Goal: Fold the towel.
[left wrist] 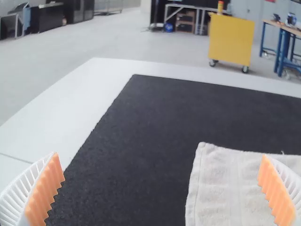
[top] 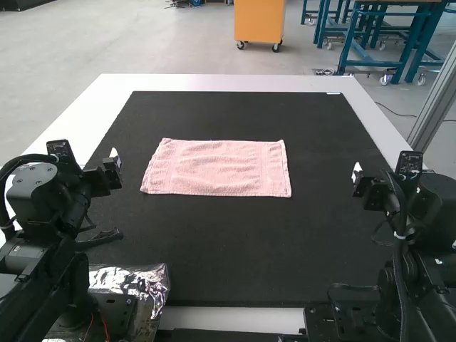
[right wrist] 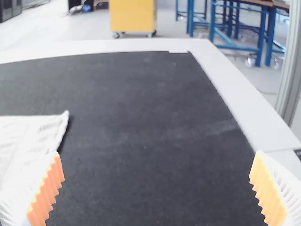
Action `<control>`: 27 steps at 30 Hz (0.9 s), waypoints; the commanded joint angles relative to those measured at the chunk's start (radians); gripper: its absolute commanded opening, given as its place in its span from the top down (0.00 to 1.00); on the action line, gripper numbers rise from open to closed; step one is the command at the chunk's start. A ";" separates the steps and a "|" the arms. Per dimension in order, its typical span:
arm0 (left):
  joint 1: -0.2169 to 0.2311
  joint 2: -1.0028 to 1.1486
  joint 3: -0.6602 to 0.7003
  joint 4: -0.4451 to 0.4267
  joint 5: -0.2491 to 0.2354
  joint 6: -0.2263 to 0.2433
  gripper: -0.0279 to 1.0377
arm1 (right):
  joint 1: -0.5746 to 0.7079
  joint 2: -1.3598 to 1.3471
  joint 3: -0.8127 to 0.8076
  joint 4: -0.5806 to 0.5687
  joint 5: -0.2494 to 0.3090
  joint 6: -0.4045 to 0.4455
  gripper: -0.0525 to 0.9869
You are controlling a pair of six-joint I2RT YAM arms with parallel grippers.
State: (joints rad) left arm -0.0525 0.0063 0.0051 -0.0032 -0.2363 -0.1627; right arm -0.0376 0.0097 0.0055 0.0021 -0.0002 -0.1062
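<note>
The pink towel [top: 217, 168] lies flat as a wide rectangle on the black mat, near its middle; whether it is one layer or folded I cannot tell. My left gripper [top: 115, 158] is off to the towel's left, apart from it. My right gripper [top: 357, 173] stands farther off on the towel's right. In the left wrist view the left gripper [left wrist: 162, 190] has its ribbed fingers wide apart, with part of the towel [left wrist: 235, 188] beyond them. The right wrist view has the right gripper [right wrist: 156, 188] open over bare mat, a towel corner [right wrist: 35, 136] beside one finger.
The black mat [top: 235, 249] covers most of the white table [top: 214, 83]. Crinkled silver foil [top: 146, 283] lies by the left arm's base at the near edge. Bare mat surrounds the towel on all sides.
</note>
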 commanded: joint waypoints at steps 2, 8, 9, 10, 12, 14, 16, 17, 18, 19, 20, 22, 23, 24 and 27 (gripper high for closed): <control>-0.007 -0.006 -0.005 0.006 -0.005 -0.009 0.06 | -0.005 -0.010 -0.009 -0.004 -0.018 -0.009 0.07; -0.007 -0.006 -0.007 0.006 -0.005 -0.009 0.06 | -0.005 -0.010 -0.007 -0.004 -0.018 -0.009 0.07; -0.006 -0.006 -0.007 0.006 -0.005 -0.009 0.06 | -0.005 -0.010 -0.009 -0.004 -0.018 -0.009 0.07; -0.007 -0.006 -0.007 0.006 -0.005 -0.009 0.06 | -0.005 -0.010 -0.007 -0.004 -0.018 -0.009 0.07; -0.007 -0.006 -0.005 0.006 -0.005 -0.009 0.06 | -0.005 -0.010 -0.009 -0.004 -0.018 -0.009 0.07; -0.007 -0.006 -0.005 0.006 -0.005 -0.009 0.06 | -0.005 -0.010 -0.007 -0.004 -0.018 -0.009 0.07; -0.007 -0.006 -0.007 0.006 -0.005 -0.009 0.06 | -0.005 -0.010 -0.007 -0.004 -0.018 -0.009 0.07; -0.007 -0.006 -0.005 0.006 -0.005 -0.009 0.06 | -0.005 -0.010 -0.007 -0.004 -0.018 -0.009 0.07; -0.007 -0.006 -0.005 0.006 -0.005 -0.009 0.06 | -0.005 -0.010 -0.007 -0.004 -0.018 -0.009 0.07; -0.006 -0.006 -0.007 0.006 -0.005 -0.009 0.06 | -0.005 -0.010 -0.009 -0.004 -0.018 -0.009 0.07; -0.007 -0.006 -0.005 0.006 -0.005 -0.009 0.06 | -0.005 -0.010 -0.007 -0.004 -0.018 -0.009 0.07; -0.007 -0.006 -0.007 0.009 -0.005 -0.009 0.06 | -0.005 -0.010 -0.007 -0.004 -0.018 -0.009 0.07; -0.007 -0.006 -0.005 0.009 -0.005 -0.011 0.06 | -0.005 -0.010 -0.007 -0.004 -0.018 -0.009 0.07; -0.007 -0.006 -0.005 0.009 -0.005 -0.014 0.06 | -0.005 -0.010 -0.009 -0.004 -0.018 -0.009 0.07; -0.007 -0.006 -0.005 0.009 -0.005 -0.020 0.06 | -0.005 -0.010 -0.007 -0.002 -0.018 -0.009 0.07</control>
State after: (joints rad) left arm -0.0525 0.0063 0.0055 -0.0029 -0.2363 -0.1665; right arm -0.0376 0.0097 0.0055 0.0021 -0.0002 -0.1062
